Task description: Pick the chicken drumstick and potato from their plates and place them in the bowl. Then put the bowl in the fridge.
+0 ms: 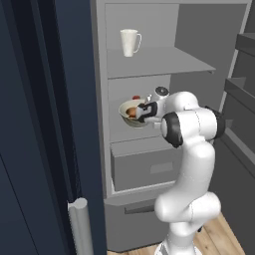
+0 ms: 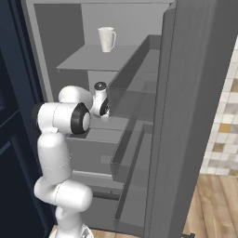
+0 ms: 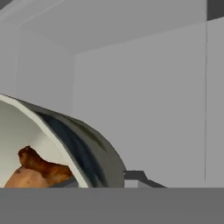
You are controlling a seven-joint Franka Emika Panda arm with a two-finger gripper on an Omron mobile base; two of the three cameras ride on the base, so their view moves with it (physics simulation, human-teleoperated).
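Holding both foods, the deep round bowl (image 1: 131,114) with its cream-white inside and greyish outside sat within the tall grey stainless-steel fridge (image 1: 149,164), just above the middle shelf and below the shelf that bore a white mug (image 1: 130,42). In the hand view the dark reddish-brown chicken drumstick (image 3: 43,165) lay on top of the paler orange-brown potato (image 3: 27,178), both low against the bowl's inner wall. The two-finger gripper (image 1: 144,113) was at the bowl's near rim, its jaws drawn almost together on the thin wall, so it appeared to be clamped on the bowl; whether the bowl's base touched the shelf could not be told from these views.

Judging from this, the placing step was nearly finished and the release was the risky part. If the bowl hung a little above the shelf, letting go could drop it and tip it, since it was gripped at one edge only, and the drumstick riding on the potato could roll out. Pulling the hand back before the fingers cleared the rim could drag the bowl toward the shelf's front edge, above the grey drawer (image 1: 144,167). The open fridge door (image 2: 195,116) stood close beside the arm, leaving little room for retreat.
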